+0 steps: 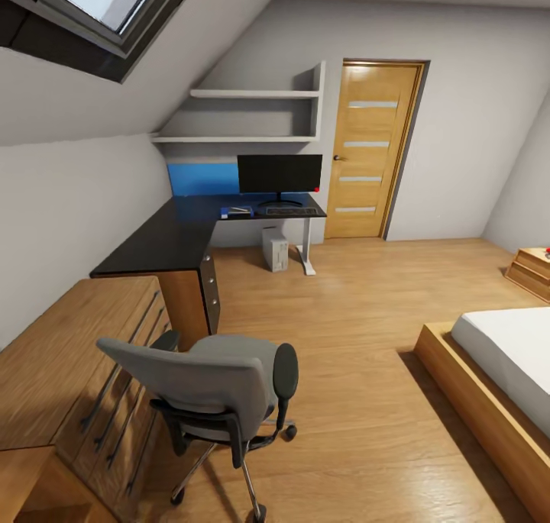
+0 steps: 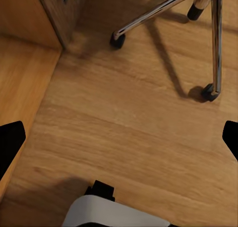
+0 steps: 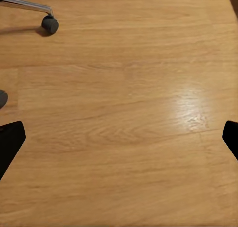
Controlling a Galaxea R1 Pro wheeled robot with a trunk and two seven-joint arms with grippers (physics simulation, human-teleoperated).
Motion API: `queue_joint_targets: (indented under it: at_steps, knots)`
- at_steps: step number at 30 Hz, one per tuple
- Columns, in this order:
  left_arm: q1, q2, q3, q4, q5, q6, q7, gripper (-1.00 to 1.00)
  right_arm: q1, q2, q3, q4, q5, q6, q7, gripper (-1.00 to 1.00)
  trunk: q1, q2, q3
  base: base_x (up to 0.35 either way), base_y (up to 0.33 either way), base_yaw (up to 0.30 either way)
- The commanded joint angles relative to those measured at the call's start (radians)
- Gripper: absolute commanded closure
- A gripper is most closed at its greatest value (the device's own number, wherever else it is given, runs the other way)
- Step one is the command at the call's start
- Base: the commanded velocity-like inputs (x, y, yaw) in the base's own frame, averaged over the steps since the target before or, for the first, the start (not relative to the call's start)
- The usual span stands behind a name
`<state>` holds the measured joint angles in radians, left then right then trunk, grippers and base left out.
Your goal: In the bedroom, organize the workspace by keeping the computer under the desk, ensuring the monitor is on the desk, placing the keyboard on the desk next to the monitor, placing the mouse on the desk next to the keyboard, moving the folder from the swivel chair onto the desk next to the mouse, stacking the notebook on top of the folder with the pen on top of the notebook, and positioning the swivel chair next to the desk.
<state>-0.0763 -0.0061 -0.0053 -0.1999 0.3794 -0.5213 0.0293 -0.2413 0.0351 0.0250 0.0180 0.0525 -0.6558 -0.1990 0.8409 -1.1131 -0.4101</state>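
Note:
The desk [image 1: 164, 240] runs along the left wall and turns at the far corner. On its far end stand the monitor [image 1: 279, 173] and, in front of it, the keyboard [image 1: 290, 211]. A flat blue folder [image 1: 235, 213] lies left of the keyboard with something pale on it, too small to name. The computer [image 1: 275, 250] stands on the floor under the desk. The grey swivel chair [image 1: 206, 385] is close in front of me, its back towards me. My left gripper [image 2: 119, 137] hangs open over the floor by the chair's castors [image 2: 117, 40]. My right gripper [image 3: 119, 140] is open above bare floor. Mouse and pen cannot be made out.
A light wooden low cabinet [image 1: 69, 370] lines the left wall beside the chair. A bed [image 1: 504, 370] fills the right side, with a small wooden nightstand [image 1: 531, 271] beyond it. A closed wooden door [image 1: 370, 149] stands right of the desk. Wall shelves [image 1: 244, 114] hang above the monitor.

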Motion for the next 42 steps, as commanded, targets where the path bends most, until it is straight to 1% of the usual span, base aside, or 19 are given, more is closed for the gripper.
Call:
queue_joint_targets:
  at_steps: [1,18,39,41,42]
  knots:
    - [0.000,0.000,-0.001,0.000,-0.001,-0.003,0.003,-1.00,-0.001,0.000,0.003,0.002,0.006,-0.002,-0.008,-1.00,0.004,-0.008,-0.004,-0.037,0.000,0.000]
    - [0.000,0.001,-0.001,-0.001,0.000,-0.005,0.003,-1.00,-0.001,0.000,0.003,0.002,0.006,-0.002,-0.008,-1.00,0.069,-0.127,-0.058,-0.094,0.000,0.000]
    - [0.000,-0.003,0.001,-0.001,0.001,-0.003,0.006,-1.00,-0.001,0.000,0.002,0.002,0.006,-0.004,-0.008,-1.00,0.150,-0.274,-0.123,-0.006,0.000,0.000]
    - [0.000,-0.003,0.001,-0.001,0.001,0.003,0.006,-1.00,-0.001,0.000,0.002,0.002,0.006,-0.004,-0.008,-1.00,0.157,-0.288,-0.130,0.000,0.000,0.000]
    - [-0.001,-0.002,0.001,-0.003,0.001,0.016,0.005,-1.00,-0.001,0.000,0.002,0.002,0.006,-0.004,-0.008,-1.00,0.161,-0.295,-0.133,0.000,0.000,0.000]
